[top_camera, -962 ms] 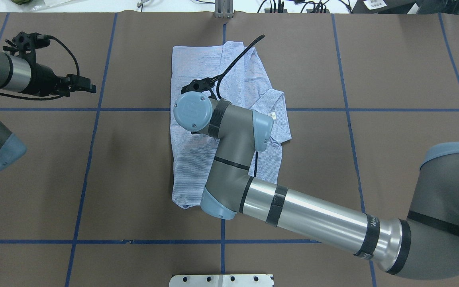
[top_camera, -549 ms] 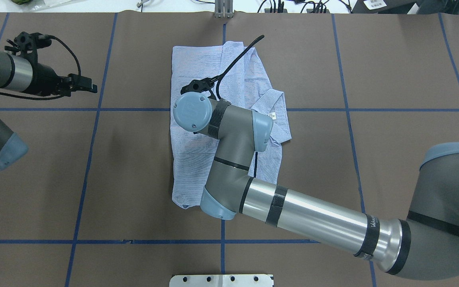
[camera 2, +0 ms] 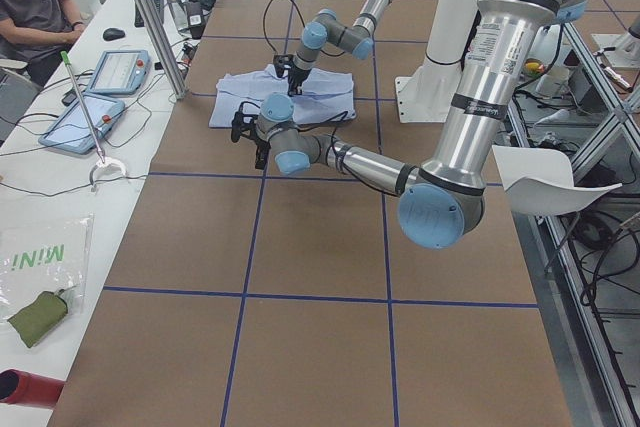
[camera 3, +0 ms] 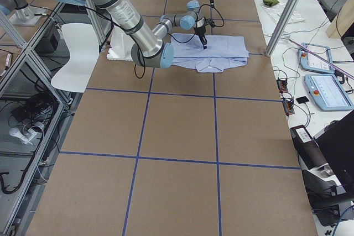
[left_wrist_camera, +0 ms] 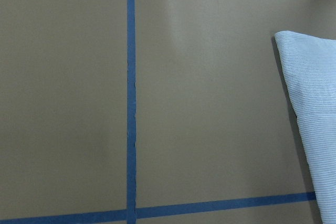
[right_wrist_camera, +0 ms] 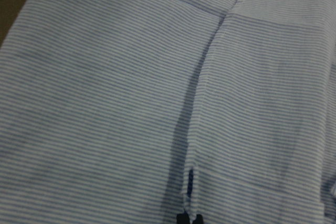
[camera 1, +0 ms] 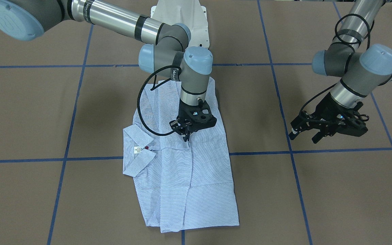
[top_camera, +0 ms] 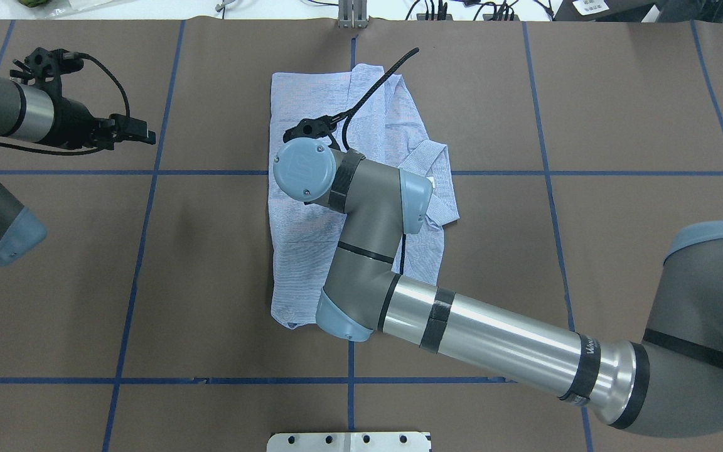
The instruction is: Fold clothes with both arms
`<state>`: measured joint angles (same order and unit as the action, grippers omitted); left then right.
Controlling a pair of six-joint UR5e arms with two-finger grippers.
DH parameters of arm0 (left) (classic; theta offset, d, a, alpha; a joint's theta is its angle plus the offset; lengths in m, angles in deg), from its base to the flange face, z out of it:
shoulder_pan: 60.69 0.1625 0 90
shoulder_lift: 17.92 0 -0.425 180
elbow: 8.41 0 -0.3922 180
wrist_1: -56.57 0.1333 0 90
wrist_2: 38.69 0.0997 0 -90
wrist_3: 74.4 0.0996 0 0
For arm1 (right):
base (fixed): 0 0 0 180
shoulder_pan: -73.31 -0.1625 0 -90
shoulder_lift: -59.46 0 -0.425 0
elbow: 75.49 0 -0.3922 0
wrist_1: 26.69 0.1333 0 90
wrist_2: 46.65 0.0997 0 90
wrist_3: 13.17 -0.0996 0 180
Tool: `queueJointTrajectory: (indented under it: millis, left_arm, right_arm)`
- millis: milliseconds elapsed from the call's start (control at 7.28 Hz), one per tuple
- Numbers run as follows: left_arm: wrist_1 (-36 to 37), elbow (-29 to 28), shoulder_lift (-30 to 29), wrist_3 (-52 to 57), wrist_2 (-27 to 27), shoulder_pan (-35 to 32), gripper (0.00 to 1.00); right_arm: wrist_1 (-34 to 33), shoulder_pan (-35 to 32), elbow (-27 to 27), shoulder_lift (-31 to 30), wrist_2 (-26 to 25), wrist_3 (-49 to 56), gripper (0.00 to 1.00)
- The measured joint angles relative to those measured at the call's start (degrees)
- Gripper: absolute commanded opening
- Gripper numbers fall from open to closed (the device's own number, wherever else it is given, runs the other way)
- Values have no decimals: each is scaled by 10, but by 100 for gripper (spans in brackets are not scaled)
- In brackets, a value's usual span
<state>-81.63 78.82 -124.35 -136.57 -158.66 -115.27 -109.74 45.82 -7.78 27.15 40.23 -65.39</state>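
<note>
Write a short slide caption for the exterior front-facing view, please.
Right gripper pinches the folded striped shirt; open left gripper hovers aside.

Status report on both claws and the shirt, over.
Right claw shut on shirt at centre edge. Left claw open, empty, off to the side. Shirt partly folded, flat. No obstacle seen.

The right silver-grey arm's black two-finger gripper has shifted a little toward the table's far edge over the light blue striped shirt, while the left arm's black gripper has crept slightly nearer the shirt.
</note>
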Motion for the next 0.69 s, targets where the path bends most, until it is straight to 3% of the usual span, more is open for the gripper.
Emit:
queueJointTrajectory:
  millis: [275, 687]
  left_arm:
    - [1, 1, -3, 0, 0, 0, 100]
    - [3, 2, -13, -5, 1, 0, 100]
  right_arm:
    - [-2, -24, 48, -33, 24, 0, 0]
    - [-3, -51, 147, -137, 52, 0, 0]
